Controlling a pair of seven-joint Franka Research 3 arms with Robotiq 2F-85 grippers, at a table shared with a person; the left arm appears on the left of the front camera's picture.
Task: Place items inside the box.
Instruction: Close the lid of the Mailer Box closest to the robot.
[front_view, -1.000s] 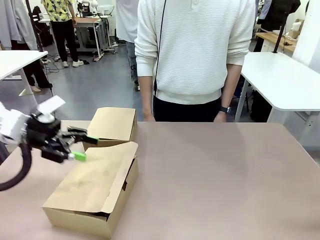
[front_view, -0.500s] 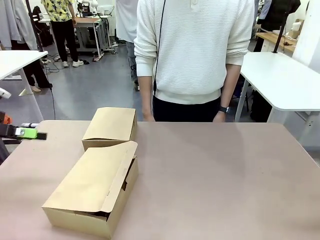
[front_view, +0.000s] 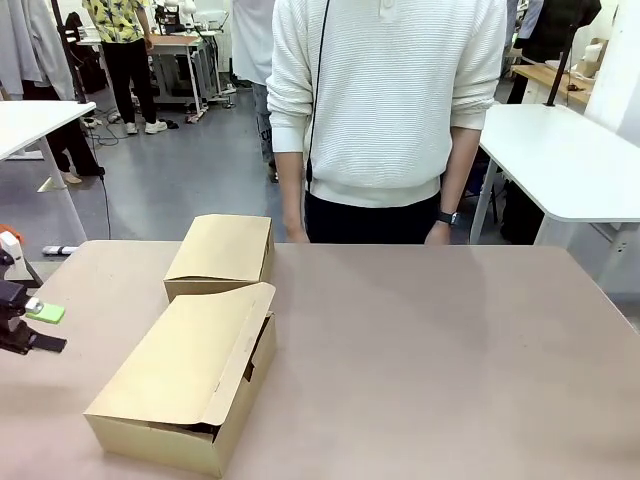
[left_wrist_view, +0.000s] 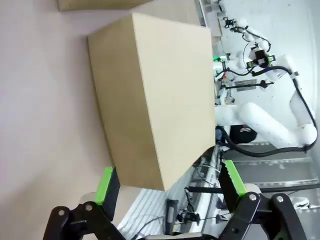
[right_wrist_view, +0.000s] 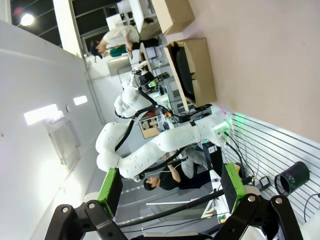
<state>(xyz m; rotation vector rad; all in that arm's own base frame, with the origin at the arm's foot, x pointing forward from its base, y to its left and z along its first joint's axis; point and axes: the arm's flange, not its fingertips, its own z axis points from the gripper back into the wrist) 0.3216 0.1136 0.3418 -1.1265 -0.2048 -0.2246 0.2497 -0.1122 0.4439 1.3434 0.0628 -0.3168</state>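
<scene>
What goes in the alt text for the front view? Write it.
Two closed brown cardboard boxes sit on the left of a pinkish-brown table, one behind the other. A person in a white knit sweater stands at the far edge. The left claw, open, shows at the left edge.

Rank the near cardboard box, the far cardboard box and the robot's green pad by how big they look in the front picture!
1. Near brown cardboard box with its flap lid
2. Far brown closed cardboard box, though being farther away shrinks it
3. Small green pad on the left gripper
</scene>
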